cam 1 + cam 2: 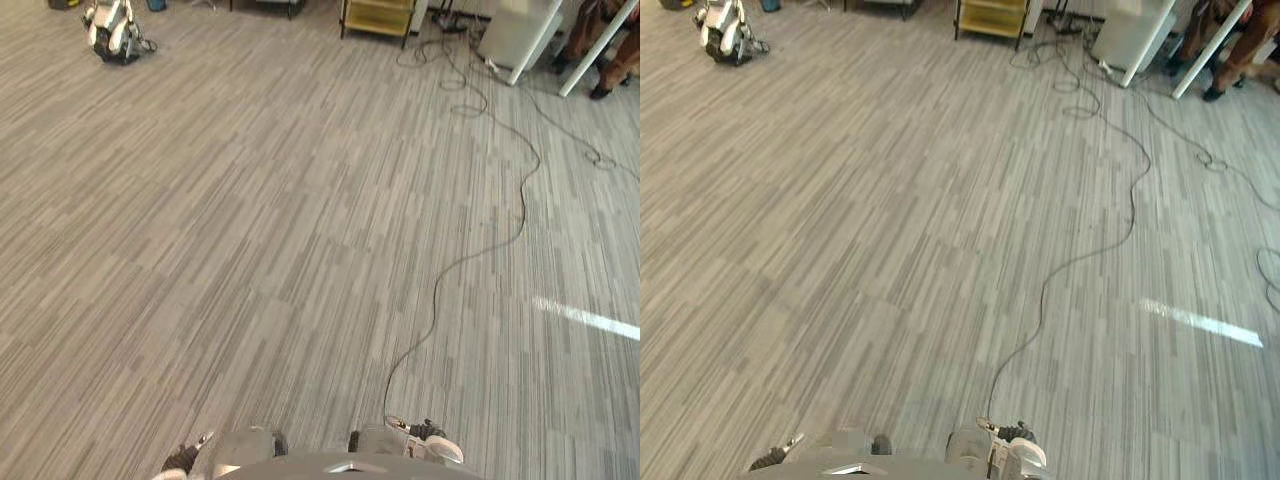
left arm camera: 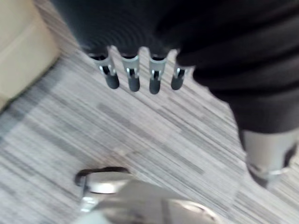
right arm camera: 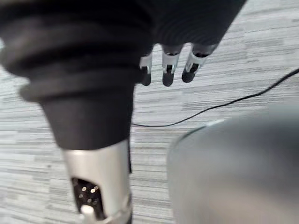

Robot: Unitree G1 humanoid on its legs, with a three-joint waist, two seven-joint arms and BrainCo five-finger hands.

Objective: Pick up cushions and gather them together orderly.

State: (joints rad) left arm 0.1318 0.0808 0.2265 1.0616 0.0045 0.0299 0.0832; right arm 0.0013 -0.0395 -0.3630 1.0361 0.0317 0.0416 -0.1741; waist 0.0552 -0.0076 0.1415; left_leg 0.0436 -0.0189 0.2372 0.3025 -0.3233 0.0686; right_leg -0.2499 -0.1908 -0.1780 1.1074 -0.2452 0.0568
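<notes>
the left hand (image 2: pixel 132 74) is seen with its fingers hanging straight and loose above the carpeted floor (image 1: pixel 300 250), nothing being held; the right hand (image 3: pixel 167 70) is likewise slack and empty. a tan cushion (image 2: pixel 21 46), taken to be the task's thing, is shown lying on the floor just beside the left hand, off its outermost finger; just a corner of it is caught, so its long axis cannot be told; the left hand is judged the nearer, and a sideways, downward reach is likely called for.
</notes>
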